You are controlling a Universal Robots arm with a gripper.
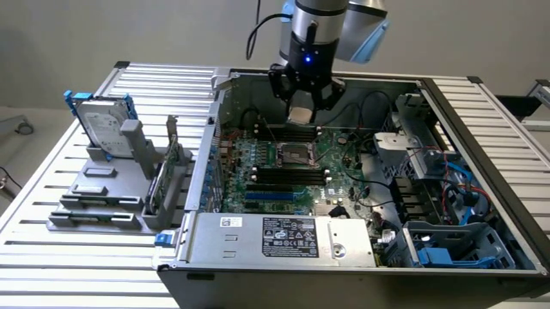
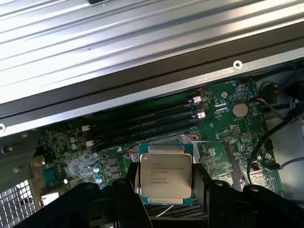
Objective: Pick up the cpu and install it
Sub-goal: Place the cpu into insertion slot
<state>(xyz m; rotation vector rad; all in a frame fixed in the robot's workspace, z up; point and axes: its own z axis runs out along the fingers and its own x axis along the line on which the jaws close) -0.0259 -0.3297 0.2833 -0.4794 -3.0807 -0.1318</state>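
Tool (image 1: 301, 111) is clamped on the cpu (image 2: 165, 175), held flat with its lid facing the wrist camera. It hangs inside the open PC case (image 1: 481, 129) above the motherboard (image 1: 344, 183). The socket (image 1: 298, 154) is below the tool, not touching.

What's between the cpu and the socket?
Nothing, just air: in the exterior view the cpu, shut in the gripper, hangs above the bare socket.
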